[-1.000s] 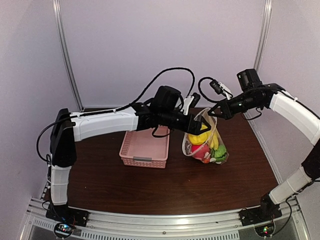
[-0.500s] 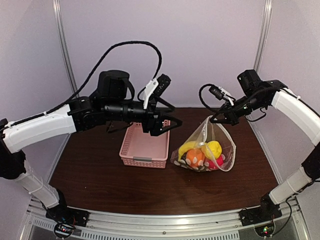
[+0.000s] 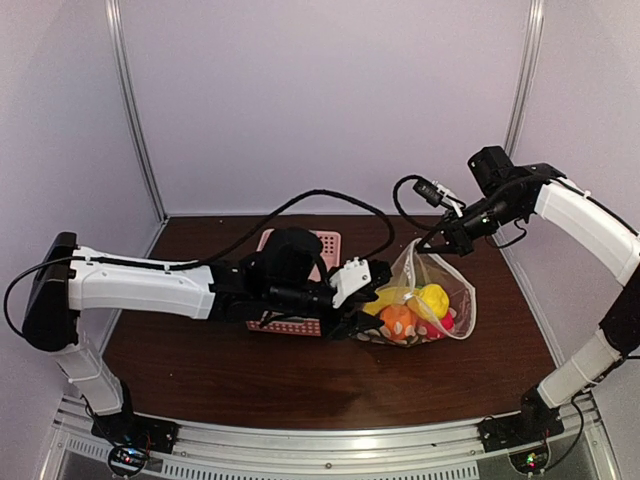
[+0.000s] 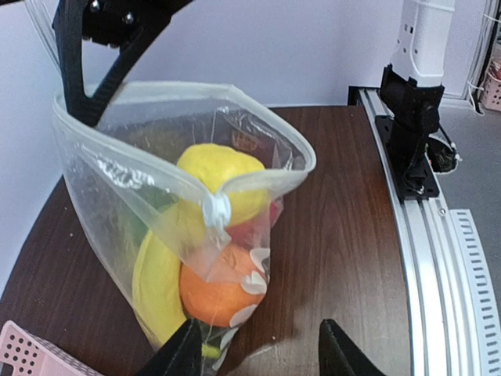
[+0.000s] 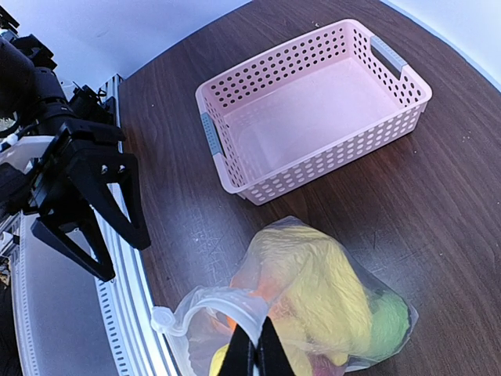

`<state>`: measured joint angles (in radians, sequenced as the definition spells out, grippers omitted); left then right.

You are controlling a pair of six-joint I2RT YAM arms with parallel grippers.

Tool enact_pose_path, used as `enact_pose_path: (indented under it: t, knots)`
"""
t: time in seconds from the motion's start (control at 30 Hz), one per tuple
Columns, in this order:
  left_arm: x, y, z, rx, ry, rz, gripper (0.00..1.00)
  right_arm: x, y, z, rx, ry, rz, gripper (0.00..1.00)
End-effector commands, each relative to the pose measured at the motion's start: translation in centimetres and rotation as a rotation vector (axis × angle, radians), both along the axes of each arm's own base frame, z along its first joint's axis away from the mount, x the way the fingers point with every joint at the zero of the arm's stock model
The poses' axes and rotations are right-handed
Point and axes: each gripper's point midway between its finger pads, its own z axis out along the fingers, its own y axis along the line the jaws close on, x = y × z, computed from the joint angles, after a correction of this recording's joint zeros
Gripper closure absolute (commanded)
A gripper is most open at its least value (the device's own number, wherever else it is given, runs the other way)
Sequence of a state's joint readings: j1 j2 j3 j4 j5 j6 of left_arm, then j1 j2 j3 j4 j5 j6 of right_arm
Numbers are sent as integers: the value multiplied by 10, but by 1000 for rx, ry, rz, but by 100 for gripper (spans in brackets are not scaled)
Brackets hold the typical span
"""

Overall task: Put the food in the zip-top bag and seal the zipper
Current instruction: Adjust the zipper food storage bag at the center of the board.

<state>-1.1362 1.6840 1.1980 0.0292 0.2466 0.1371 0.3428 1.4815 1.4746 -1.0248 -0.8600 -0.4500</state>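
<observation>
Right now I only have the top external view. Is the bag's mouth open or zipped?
Observer: Open. The left wrist view shows the zipper of the zip-top bag parted in a wide loop.
Operator: Does the right tool hold it?
Observer: Yes. The right wrist view shows the right tool pinched shut on the bag's rim.
Operator: Anything in the basket? The left arm covers it for me.
Observer: Nothing. In the right wrist view the pink basket shows a bare floor.
</observation>
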Motion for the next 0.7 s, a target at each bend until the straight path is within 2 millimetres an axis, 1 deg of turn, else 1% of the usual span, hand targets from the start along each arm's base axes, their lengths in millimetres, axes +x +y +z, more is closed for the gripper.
enact_pose_path:
  t: [0.0,0.2,0.27,0.47,0.67]
  knots:
    - [27,-23,41,-137,-172,77,50,-4,3,-1,13,3,28,100]
    - [28,-41,33,-107,-229,38,60,-2,3,0,14,-2,18,100]
    - [31,-44,26,-76,-230,40,61,-1,4,0,14,-1,17,100]
    - [33,-52,11,-53,-211,33,61,1,6,-1,20,11,20,100]
    - [35,-59,8,-61,-201,29,61,2,6,0,22,11,15,100]
